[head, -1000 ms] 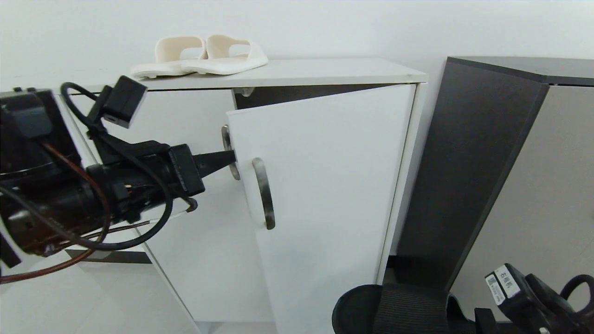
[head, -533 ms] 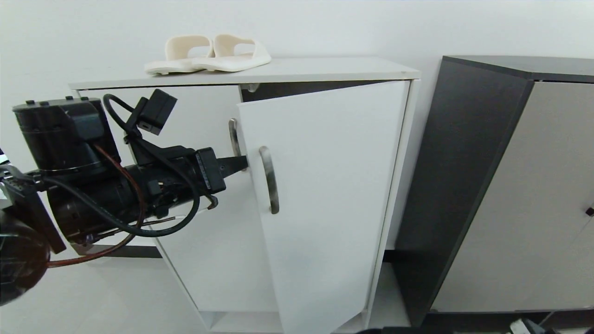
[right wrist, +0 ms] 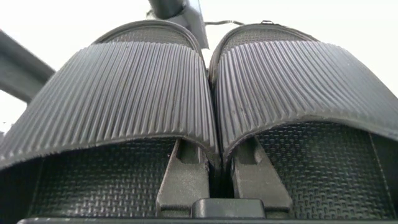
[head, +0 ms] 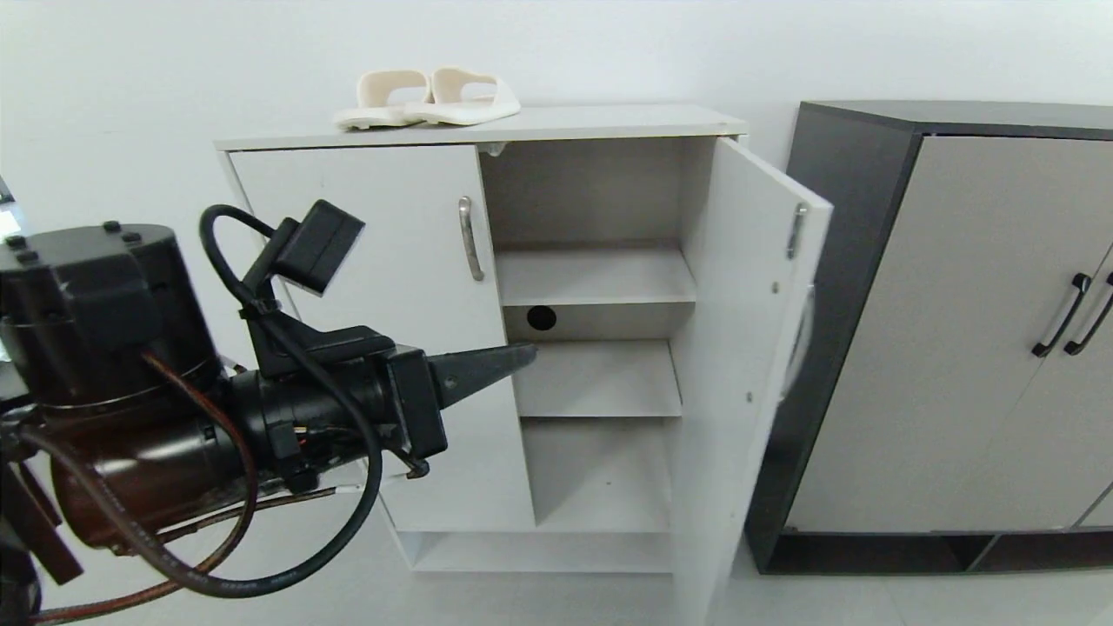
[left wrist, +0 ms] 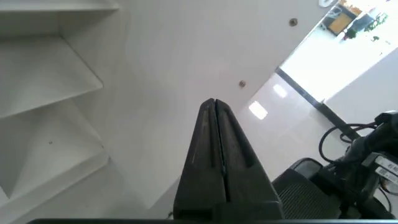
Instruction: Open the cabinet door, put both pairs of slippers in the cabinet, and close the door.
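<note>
Left hand (head: 526, 351) is fully closed, fingers pressed flat together, nothing in it; the left wrist view (left wrist: 214, 106) shows the same thin seam between them. Tips sit at the front edge of the open compartment of the white cabinet (head: 609, 123), level with the middle shelf (head: 596, 378), which lies just past them. The closed left door (head: 356, 226) is directly behind the hand, with its metal handle (head: 469, 239) up above the tips. To the right of the hand, across the open bay, the right door (head: 739, 348) is swung wide, its inner face turned toward the hand; the left wrist view shows that inner face (left wrist: 186, 50) just beyond the tips and the shelves (left wrist: 43, 74) off to one side. Cream slippers (head: 430, 96) are well above the hand, side by side on the cabinet top. Farther right, past the open door, stands a dark cabinet (head: 956, 330) with its doors closed. Right hand (right wrist: 214, 171) is clamped on the black slippers (right wrist: 137, 93), both ribbed straps arching over the fingers (right wrist: 183, 177), the pair pinched together between them.
</note>
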You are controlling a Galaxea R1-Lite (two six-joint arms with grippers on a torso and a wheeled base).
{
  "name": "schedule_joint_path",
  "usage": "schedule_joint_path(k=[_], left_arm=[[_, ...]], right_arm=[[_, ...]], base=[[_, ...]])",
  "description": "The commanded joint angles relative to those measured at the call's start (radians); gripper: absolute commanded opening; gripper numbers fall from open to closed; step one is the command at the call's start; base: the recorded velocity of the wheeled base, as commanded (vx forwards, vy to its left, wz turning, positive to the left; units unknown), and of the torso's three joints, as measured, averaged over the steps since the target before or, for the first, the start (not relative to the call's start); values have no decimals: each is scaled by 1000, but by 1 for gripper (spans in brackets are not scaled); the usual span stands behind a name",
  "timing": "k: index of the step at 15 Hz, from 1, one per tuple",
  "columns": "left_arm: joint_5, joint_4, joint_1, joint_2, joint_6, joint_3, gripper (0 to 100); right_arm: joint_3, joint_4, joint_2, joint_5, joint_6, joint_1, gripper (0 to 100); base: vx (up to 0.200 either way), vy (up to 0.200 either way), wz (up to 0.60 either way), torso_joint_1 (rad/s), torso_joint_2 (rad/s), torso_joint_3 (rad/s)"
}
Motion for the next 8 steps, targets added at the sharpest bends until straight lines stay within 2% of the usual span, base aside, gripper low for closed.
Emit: schedule_joint_path(k=[1,2,3,5,6,8], left_arm=[[7,-32,44,-10,1,33,0],[8,-53,72,-25,0,66,0],[8,-55,86,-48,0,79,0],[48,-55,87,-71,0,78,0],[120,-55,101,-89,0,70,0],[237,-32,166,-177,0,90,0]], right_arm=[[-107,3,86,-57,65,-12,0],[-185,1,128,-134,207,-5,0],[-263,1,186,-224,253,14,0],[-386,1,267,-362,234,3,0],[-498,24,332,-402,232,-83,0],[-565,53,364,-402,229,-155,0]], base=[[0,0,0,0,0,0],[0,0,0,0,0,0],[0,0,0,0,0,0],[0,0,0,0,0,0],[0,0,0,0,0,0],[0,0,0,0,0,0]])
